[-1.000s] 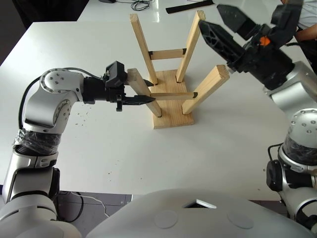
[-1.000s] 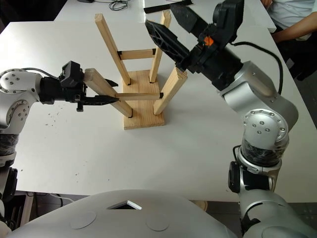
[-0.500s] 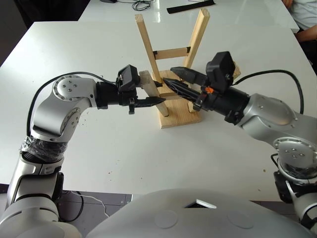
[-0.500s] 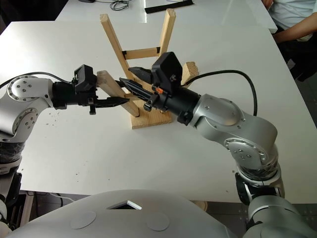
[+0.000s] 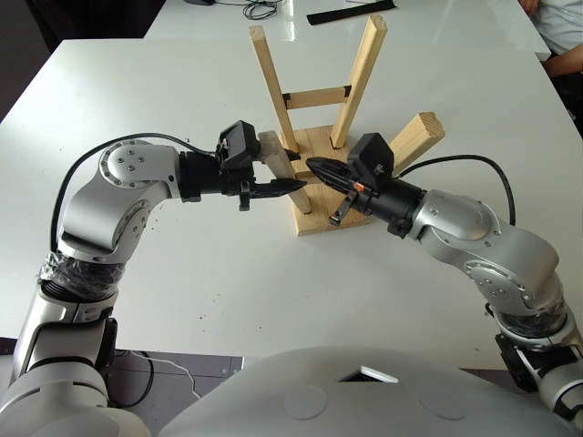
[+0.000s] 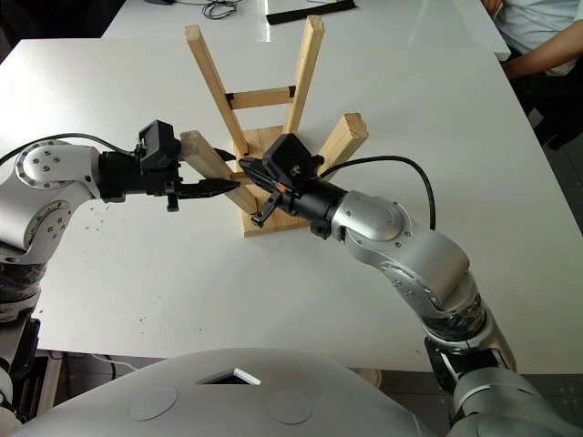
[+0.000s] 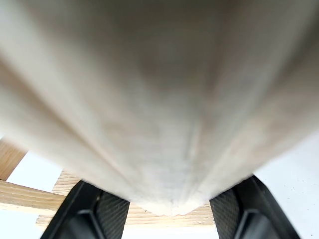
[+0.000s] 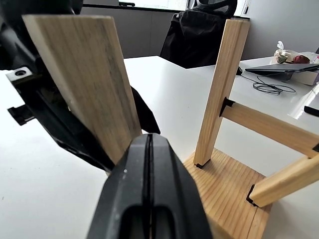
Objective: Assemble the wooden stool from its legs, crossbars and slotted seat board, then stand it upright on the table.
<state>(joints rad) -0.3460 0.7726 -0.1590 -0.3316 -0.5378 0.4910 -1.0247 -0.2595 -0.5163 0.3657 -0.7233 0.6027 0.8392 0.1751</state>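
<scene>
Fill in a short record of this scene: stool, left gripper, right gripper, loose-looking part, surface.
stool: upside down, seat board flat on the table, legs pointing up, not yet stood upright
left gripper: jaws clamped on the near left leg
right gripper: jaws closed on nothing, tip close beside that leg
near right leg: leans outward, away from the others
table: white, carries the stool

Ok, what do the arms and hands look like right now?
Both the left arm and right arm have silver-grey rounded shells, bolted round joint caps and a looping black cable. The left hand and right hand are black with long tapered fingers; the right carries a small orange mark.
</scene>
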